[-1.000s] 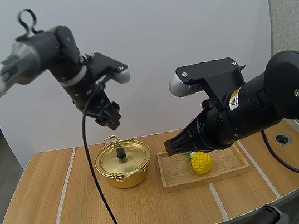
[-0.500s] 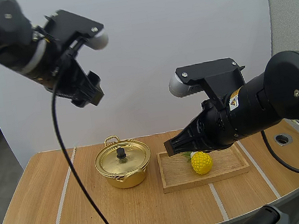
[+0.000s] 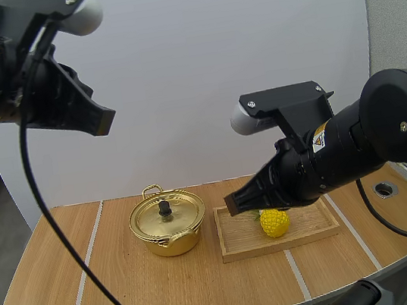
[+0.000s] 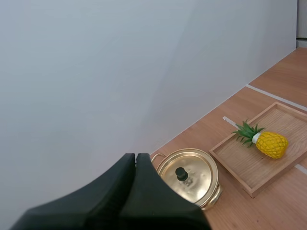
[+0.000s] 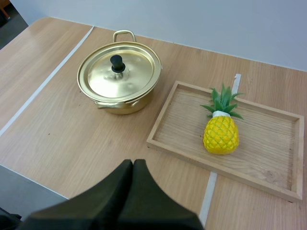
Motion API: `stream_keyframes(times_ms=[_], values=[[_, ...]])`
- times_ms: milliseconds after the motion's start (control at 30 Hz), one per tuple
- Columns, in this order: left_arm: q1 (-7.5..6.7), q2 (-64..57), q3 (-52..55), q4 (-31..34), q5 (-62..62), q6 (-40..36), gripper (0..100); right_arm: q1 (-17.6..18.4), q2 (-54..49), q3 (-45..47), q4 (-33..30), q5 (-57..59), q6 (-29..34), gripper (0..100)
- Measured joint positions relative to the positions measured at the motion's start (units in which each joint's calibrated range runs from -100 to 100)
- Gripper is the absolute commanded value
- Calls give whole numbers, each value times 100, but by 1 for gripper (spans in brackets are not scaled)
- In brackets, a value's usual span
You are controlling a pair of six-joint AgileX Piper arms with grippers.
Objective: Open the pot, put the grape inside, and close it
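**Pot (image 3: pixel 169 227) lidded, pineapple (image 3: pixel 274 221) on the tray (image 3: pixel 240 243), nothing held**

You have the gold pot standing on the table (image 3: pixel 116 288), a little left of centre. Its lid (image 5: pixel 120 72) is on, with the black knob (image 5: pixel 117 62) upright in the middle. A loop handle (image 5: pixel 123 33) shows on its far side.

Just to the right of the pot lies the wooden tray, near it but not touching. Note that the fruit on the tray is a yellow pineapple, not a grape. It lies around the tray's middle, with its green crown (image 5: pixel 221 101) turned to the far left.

Your left gripper (image 3: pixel 105 123) is high over the left part of the table, well above and left of the pot. Its fingers lie together as one dark wedge, with nothing between them. From its wrist view you look down on the pot and the tray well below.

Your right gripper (image 3: pixel 230 205) hangs above the table, and in the high view its tip shows between the pot and the pineapple, over the tray's far left corner. Its fingers are also pressed together and hold nothing. In its wrist view the tip points at bare table on the near side of the tray. It touches neither pot, tray nor pineapple.
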Motion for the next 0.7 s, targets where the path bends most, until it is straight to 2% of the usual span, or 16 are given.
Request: stream_keyframes(times_ms=[467,567,600,700], values=[[0,-438,442,-61,0,-246,0,-190,-189,0,0,131,0,0],[0,-914,964,-325,0,-484,0,-458,-749,0,98,64,0,0],[0,-1139,1366,-692,0,-523,0,-506,-886,0,98,64,0,0],[0,-1681,2093,-856,0,-549,0,-650,-1281,0,87,-59,0,0]])
